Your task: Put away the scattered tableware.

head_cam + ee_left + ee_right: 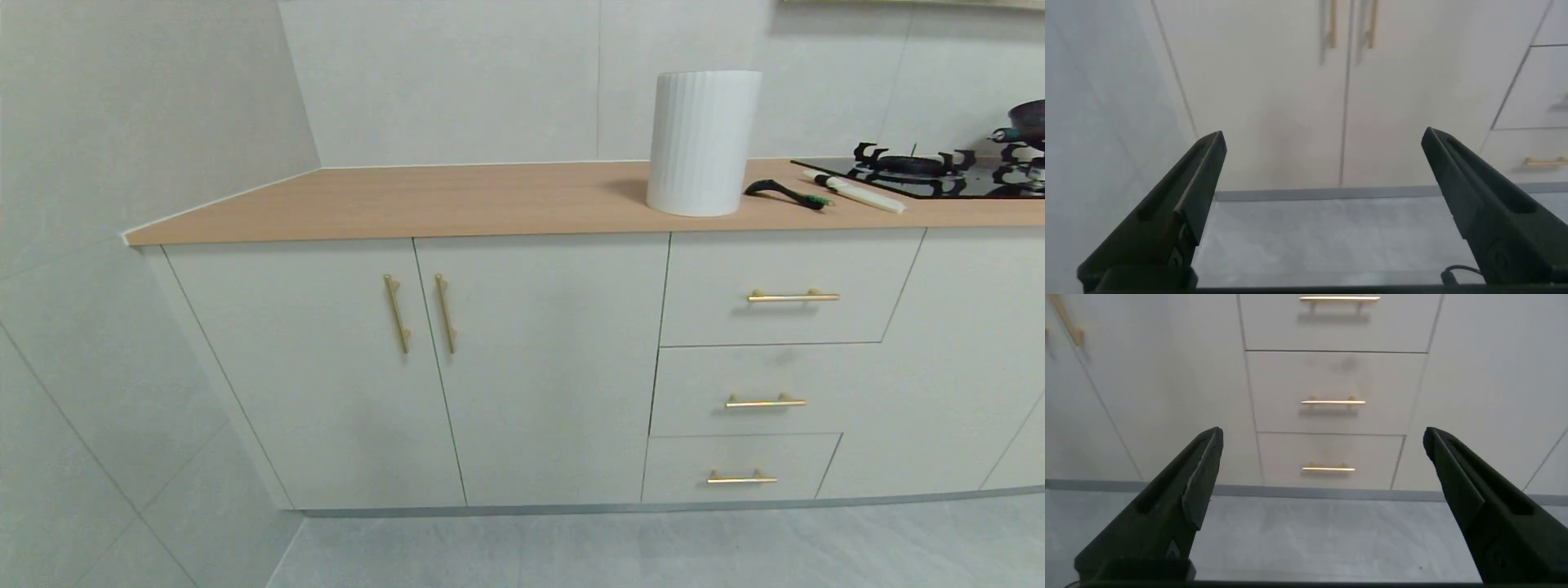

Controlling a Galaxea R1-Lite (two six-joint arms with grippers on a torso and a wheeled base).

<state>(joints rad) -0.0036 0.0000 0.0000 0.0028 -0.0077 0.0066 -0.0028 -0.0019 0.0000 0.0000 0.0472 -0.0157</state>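
The tableware I'm after sits up on the desk (490, 200), far to my right. A black-handled utensil (782, 192) lies just beside the foot of a white ribbed canister (702, 143), with a long white utensil (857, 193) close beside it along the near edge of the cooktop (914, 173). Both lie flat. The black one runs roughly along the desk's front edge. The white one is angled, with its far end towards the wall and its near end towards the front and right. There is a small green part where the two meet, and I can't tell which piece it belongs to.

Both arms hang low, well below the desk top. The left gripper (1321, 143) has its fingers wide apart with nothing between them, and it faces the cabinet doors (1347, 90) just above the floor (1323, 237). The right gripper (1321, 437) is also spread and empty, and it faces the stack of drawers (1335, 392).

Those drawers sit directly under the canister and the utensils, so I judge the right arm to be the nearer one. Everything lies above it and slightly further right. The approach has to go up over the desk edge before it can come down on either handle.

The canister stands upright and looks like the likely holder. Its rim is above my head view's line of sight, so I can't say what, if anything, is inside. A dark pan (1030, 118) sits on a burner at the far right.
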